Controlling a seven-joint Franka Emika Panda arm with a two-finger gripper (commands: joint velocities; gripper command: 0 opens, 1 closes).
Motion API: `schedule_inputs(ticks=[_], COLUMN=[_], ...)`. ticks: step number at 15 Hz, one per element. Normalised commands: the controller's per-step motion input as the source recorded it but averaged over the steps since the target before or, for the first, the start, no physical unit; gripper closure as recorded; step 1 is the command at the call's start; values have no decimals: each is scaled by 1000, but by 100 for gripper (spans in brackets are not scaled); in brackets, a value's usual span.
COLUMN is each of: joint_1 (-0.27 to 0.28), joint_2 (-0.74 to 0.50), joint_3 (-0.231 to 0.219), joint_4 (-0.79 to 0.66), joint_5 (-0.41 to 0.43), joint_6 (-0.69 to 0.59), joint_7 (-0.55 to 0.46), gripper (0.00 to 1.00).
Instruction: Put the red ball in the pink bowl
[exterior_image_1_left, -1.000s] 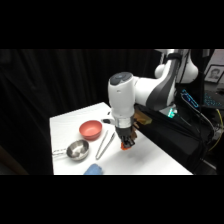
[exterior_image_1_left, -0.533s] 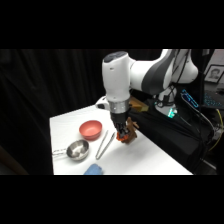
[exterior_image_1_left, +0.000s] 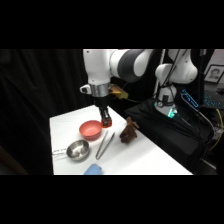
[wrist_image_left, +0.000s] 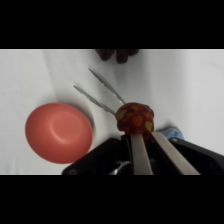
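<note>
Item: red ball (wrist_image_left: 135, 118), small, glossy, speckled, pinched between the fingers of your gripper (exterior_image_1_left: 106, 120) and held above the table (exterior_image_1_left: 150, 160), just beside the pink bowl (wrist_image_left: 59, 132). Likely light, hard and slippery; you hold it across its middle, so keep that grip central. Nearby: metal tongs (wrist_image_left: 100, 95), steel bowl (exterior_image_1_left: 78, 150), brown figure (exterior_image_1_left: 128, 133).

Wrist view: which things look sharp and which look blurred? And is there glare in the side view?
Wrist view: the red ball in the gripper is fairly sharp, the pink bowl soft-edged, the tongs thin but readable. Side view: the steel bowl shows bright highlights; the backdrop is dark.
</note>
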Motion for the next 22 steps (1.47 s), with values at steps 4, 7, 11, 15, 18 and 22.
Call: schedule_inputs(ticks=[4,7,11,15,18,22], joint_1=[-130,-105,-82,-63,-55,-56], joint_2=[93,157,190,214,234,268], joint_3=[-69,-59,-51,-49,-39,-21], joint_4=[295,324,329,311,289,281], joint_5=[-23,-24,-20,-13,13,71], joint_6=[-157,-153,-142,-80,-14,97], joint_7=[-176,-140,-121,-100,-75,-63], gripper=[98,98,98,98,98,98])
